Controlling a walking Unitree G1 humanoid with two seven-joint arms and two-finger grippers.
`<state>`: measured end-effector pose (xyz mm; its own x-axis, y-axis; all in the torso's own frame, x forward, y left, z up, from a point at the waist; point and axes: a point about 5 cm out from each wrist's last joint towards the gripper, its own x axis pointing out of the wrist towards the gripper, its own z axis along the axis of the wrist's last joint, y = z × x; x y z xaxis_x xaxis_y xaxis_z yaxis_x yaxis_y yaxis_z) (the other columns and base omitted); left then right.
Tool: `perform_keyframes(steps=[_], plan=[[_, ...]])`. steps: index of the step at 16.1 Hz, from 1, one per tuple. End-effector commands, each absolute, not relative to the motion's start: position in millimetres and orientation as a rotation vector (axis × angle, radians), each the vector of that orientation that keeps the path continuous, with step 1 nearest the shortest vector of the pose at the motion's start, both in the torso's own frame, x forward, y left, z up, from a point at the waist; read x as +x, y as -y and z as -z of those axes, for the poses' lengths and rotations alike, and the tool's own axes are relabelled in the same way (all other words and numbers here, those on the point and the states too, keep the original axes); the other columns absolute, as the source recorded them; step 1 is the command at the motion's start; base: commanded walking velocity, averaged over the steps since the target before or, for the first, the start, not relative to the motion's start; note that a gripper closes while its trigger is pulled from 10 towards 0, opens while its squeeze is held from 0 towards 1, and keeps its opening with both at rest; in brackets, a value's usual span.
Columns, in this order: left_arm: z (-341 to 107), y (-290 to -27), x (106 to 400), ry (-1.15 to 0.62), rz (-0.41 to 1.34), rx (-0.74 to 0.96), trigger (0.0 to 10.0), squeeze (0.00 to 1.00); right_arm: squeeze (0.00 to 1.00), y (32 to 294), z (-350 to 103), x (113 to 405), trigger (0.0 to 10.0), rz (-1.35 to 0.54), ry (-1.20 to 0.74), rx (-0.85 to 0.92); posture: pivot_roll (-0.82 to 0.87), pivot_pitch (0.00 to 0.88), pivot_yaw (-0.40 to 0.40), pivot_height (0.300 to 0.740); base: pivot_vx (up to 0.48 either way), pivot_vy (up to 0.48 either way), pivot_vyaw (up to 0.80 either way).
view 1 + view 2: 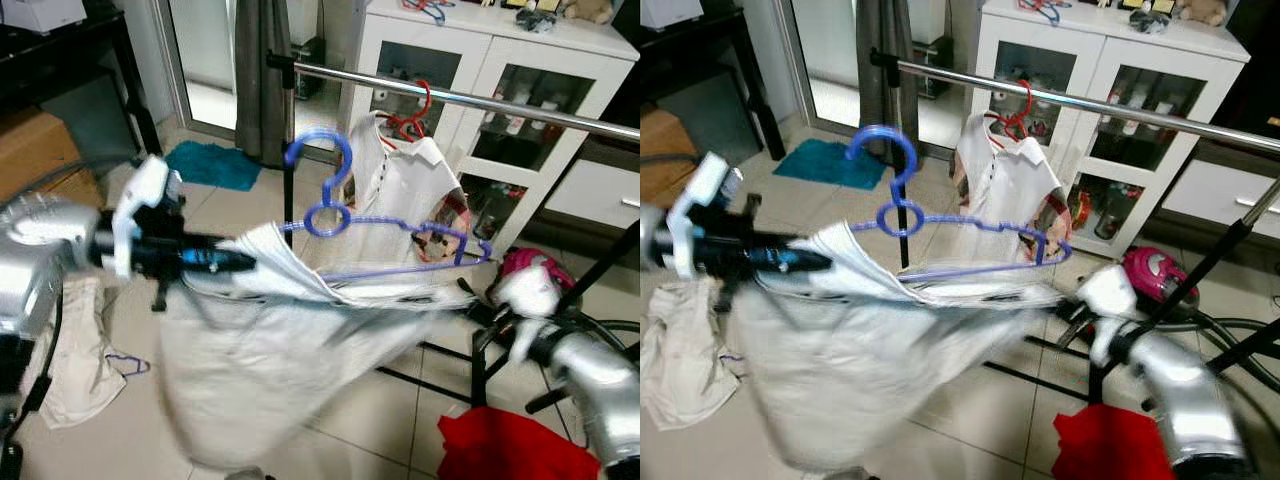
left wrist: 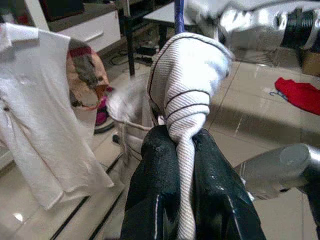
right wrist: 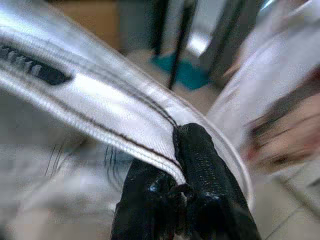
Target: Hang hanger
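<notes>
Left gripper (image 2: 181,150): clamped on white garment's waistband.
Right gripper (image 3: 182,165): pinched waistband's other side.
Hanger (image 1: 345,215): blue, inside the stretched waistband, below rail (image 1: 470,100), hook unhung.
Rail: carried a white polo (image 1: 400,190) on a red hanger.

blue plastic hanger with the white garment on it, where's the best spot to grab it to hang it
Judging by its pose, grip the blue plastic hanger at the ring below its hook, coming from the robot's side. The hook stands upright and bare there, while the white garment covers only part of the lower bar.
</notes>
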<state>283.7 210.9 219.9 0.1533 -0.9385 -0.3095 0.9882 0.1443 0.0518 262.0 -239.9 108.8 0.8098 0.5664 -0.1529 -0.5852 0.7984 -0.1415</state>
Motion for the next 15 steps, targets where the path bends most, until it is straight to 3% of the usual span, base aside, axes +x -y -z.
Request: perform_keyframes(steps=[1, 4, 8, 13, 15], plan=[[-217.1, -209.8, 285.8, -0.224, 1.358, 0.34, 0.0, 0.0, 0.0, 259.3, -139.2, 264.8, 0.0, -0.531, 0.008, -0.206, 0.1, 0.0, -0.02, 0.74, 0.0, 0.0, 0.0], [-213.2, -210.7, 290.5, -0.216, 1.286, 0.406, 0.0, 0.0, 0.0, 256.5, -151.5, 262.1, 0.0, -0.596, 0.017, -0.215, 0.09, 0.0, -0.036, 0.74, 0.0, 0.0, 0.0], [-206.0, -204.9, 279.6, -0.269, 1.359, 0.413, 0.0, 0.0, 0.0, 263.6, -161.1, 266.6, 0.0, -0.581, 0.014, -0.231, 0.09, 0.0, -0.047, 0.74, 0.0, 0.0, 0.0], [-212.6, -190.5, 274.0, -0.203, 1.416, 0.396, 0.0, 0.0, 0.0, 277.9, -160.4, 279.3, 0.0, -0.537, -0.106, -0.354, 0.09, 0.0, -0.056, 0.74, 0.0, 0.0, 0.0], [-201.7, -197.9, 285.3, -0.216, 1.224, 0.541, 0.0, 0.0, 0.0, 279.9, -165.3, 283.3, 0.0, -0.518, -0.092, -0.354, 0.09, 0.0, -0.059, 0.74, 0.0, 0.0, 0.0]])
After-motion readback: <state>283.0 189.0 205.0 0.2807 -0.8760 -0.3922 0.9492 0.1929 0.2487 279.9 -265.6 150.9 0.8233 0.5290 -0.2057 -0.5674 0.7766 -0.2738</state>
